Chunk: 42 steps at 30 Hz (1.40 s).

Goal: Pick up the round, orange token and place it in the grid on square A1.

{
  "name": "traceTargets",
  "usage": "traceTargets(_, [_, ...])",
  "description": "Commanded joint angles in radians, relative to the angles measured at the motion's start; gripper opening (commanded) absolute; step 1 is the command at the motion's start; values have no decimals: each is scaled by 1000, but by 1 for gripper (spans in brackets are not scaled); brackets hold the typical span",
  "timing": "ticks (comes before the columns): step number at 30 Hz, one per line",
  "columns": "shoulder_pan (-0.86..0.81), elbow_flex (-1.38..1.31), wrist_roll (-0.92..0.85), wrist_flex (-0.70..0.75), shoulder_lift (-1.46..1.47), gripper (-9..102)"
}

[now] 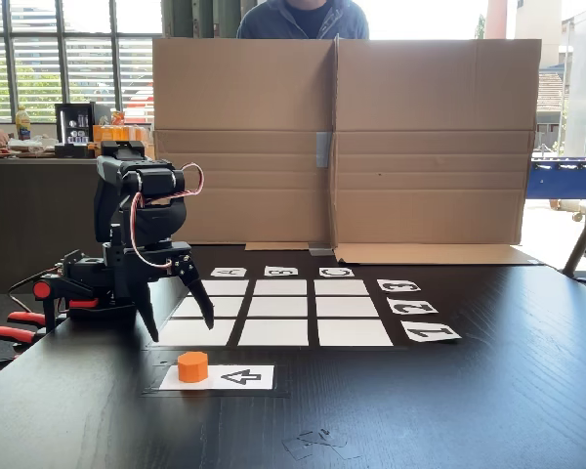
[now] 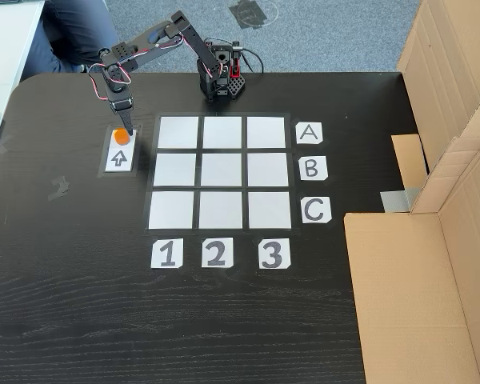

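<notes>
1. Dark wood-grain table point(image 1: 488, 391) under everything, cardboard screen point(image 1: 342, 137) standing along its far edge in a fixed view.
2. Orange token point(image 1: 192, 366) resting on one end of white arrow card point(image 1: 236, 376), outside grid point(image 2: 220, 171); seen from above as an orange dot point(image 2: 122, 137).
3. Gripper point(image 1: 181, 331) poised over the token, fingers spread apart, grasping nothing, tips short of the token in the low fixed view; from above, tips overlapping it, contact impossible to tell.
4. Square A1 point(image 2: 178, 132) bare, like the other eight cells.
5. Labels A B C and 1 2 3 bordering the grid; person behind the screen.
</notes>
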<state>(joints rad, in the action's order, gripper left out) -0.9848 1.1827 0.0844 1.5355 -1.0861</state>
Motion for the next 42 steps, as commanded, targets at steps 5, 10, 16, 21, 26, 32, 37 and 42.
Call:
traceTargets(5, [12,-95,8,-5,52,31])
traceTargets(10, [21,-121,5,-5,91,31])
traceTargets(16, [41,-146,6,-5,115,31])
traceTargets(21, [57,-166,8,-5,129,31])
traceTargets(26, [63,-179,8,-6,147,30])
traceTargets(32, [63,-193,8,-23,176,30])
traceTargets(37, [57,-209,9,-31,195,30])
traceTargets(42, [52,-219,11,-43,202,30])
